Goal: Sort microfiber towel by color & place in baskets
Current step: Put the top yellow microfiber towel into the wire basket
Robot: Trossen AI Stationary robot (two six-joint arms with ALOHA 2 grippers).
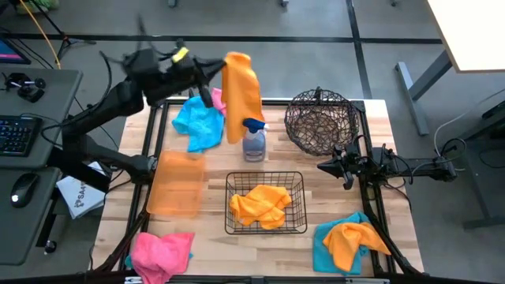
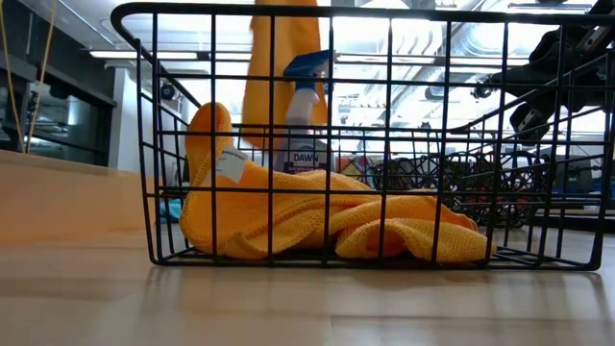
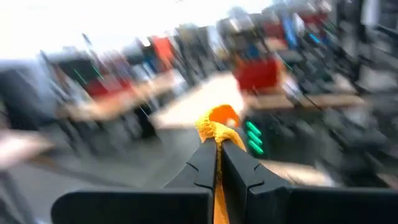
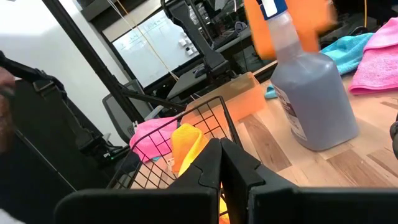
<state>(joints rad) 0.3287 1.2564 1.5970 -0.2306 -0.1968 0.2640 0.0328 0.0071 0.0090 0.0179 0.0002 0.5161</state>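
The left gripper pinches an orange towel hanging above the spray bottle at 12 o'clock; swinging cloth may topple it. The right gripper, pressed together, waits at 3 o'clock.

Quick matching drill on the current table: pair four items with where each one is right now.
1. hanging orange microfiber towel
2. crumpled orange microfiber towel
3. grey spray bottle with blue trigger
4. pink microfiber towel

a. inside black rectangular wire basket
b. table's near-left corner
c. pinched in left gripper
d. standing between round and rectangular baskets

Pairs: 1-c, 2-a, 3-d, 4-b
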